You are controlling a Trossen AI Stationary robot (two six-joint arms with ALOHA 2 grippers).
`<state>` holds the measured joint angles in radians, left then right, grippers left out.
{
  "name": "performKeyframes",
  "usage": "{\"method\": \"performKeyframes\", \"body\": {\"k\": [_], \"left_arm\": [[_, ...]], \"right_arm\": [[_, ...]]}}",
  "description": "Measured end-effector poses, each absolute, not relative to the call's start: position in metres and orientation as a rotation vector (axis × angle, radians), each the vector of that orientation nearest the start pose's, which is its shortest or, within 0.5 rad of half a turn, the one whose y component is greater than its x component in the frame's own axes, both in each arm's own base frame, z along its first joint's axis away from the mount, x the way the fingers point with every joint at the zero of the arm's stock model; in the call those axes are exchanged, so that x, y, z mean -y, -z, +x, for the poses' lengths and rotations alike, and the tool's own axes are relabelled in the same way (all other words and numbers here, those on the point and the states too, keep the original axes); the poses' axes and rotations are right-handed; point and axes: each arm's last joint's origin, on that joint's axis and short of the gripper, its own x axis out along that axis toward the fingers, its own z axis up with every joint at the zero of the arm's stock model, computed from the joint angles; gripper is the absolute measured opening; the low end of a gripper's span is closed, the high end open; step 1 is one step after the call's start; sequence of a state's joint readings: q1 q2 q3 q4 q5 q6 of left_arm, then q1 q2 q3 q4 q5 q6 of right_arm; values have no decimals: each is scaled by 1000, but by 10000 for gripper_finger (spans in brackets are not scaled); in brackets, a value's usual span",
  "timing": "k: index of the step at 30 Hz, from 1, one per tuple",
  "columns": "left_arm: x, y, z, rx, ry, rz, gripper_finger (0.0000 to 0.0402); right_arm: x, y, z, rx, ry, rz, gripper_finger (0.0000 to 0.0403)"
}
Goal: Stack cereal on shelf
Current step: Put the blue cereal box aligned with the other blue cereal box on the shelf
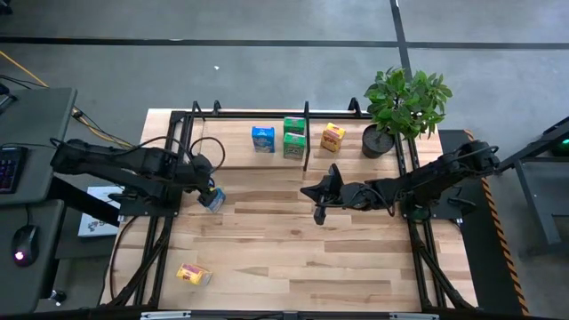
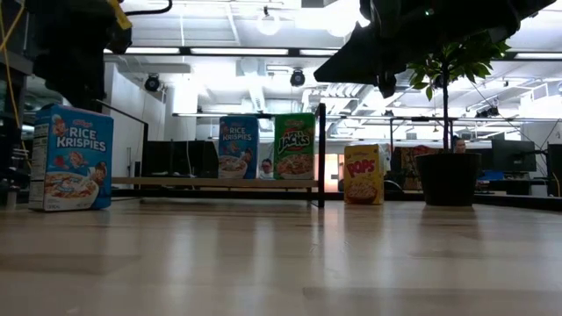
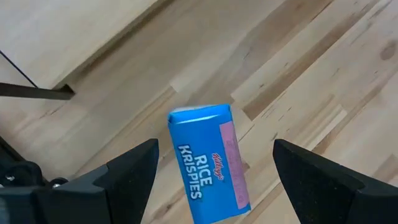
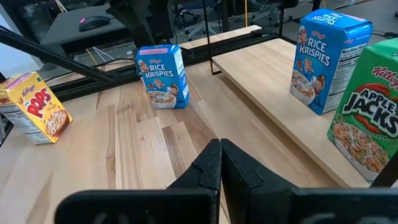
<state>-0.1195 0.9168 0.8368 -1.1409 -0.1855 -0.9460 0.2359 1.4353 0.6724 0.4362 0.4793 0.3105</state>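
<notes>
A blue Rice Krispies box (image 3: 208, 158) stands upright on the tabletop at the left (image 1: 213, 200) (image 2: 72, 158). My left gripper (image 3: 214, 177) hangs open just above it, one finger on either side with gaps showing. On the shelf (image 1: 236, 142) stand another blue box (image 1: 262, 138) and two green boxes (image 1: 294, 138). A yellow Pops box (image 1: 332, 137) stands right of the black divider (image 1: 307, 133). A second yellow box (image 1: 193, 274) lies near the near-left corner. My right gripper (image 4: 219, 163) is shut over mid-table (image 1: 318, 200), touching nothing.
A potted plant (image 1: 404, 107) stands at the far right corner beside the shelf frame. Black frame bars (image 1: 160, 240) run along the left and right table sides. Bare tabletop (image 1: 293, 258) lies between the arms and the near edge.
</notes>
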Motion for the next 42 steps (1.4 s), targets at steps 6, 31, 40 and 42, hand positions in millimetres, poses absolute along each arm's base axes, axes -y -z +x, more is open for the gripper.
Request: {"method": "performKeyframes", "body": {"k": [6,31,40,42], "left_arm": [[18,-254,147,-1123,-632,-626,307],[22,-206,158,-1175,-722,-566,230],[25,-238,175,-1090,-513,-491,149],[24,-258,181,-1046,-446,-436,142]], "right_arm": [[-56,-209,286,-274,271,196,0],[-56,-208,286,-276,270,195,0],[-55,-208,286,-271,297,190,0],[-55,-209,286,-269,309,188,0]]}}
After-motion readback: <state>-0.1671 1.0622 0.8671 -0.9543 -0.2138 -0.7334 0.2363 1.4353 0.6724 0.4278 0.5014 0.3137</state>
